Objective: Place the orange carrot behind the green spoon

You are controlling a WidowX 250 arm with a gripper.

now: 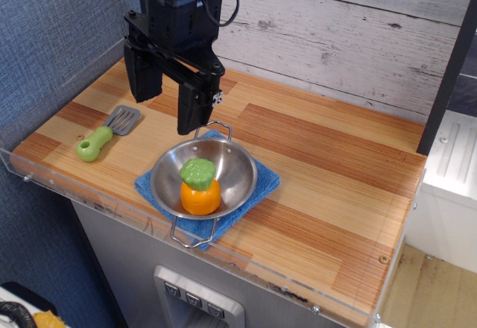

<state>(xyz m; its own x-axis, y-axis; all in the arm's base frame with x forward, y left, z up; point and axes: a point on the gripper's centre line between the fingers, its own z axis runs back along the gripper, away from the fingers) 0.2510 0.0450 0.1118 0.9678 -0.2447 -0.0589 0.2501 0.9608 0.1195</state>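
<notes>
The orange carrot [200, 192], stubby with a light-green leafy top, sits inside a steel bowl [237, 170] at the table's front middle. The green spoon [106, 133] lies flat on the wood to the bowl's left, its lime handle toward the front left and its grey slotted head toward the back right. My gripper [168, 93] hangs open and empty above the table, behind the bowl and to the right of the spoon's head. Its two black fingers point down, one near the spoon's side and one over the bowl's back rim.
The bowl rests on a blue cloth [262, 186]. A clear plastic lip [67, 183] runs along the table's front and left edges. A blue wall stands on the left and a grey plank wall at the back. Bare wood lies behind the spoon and on the right.
</notes>
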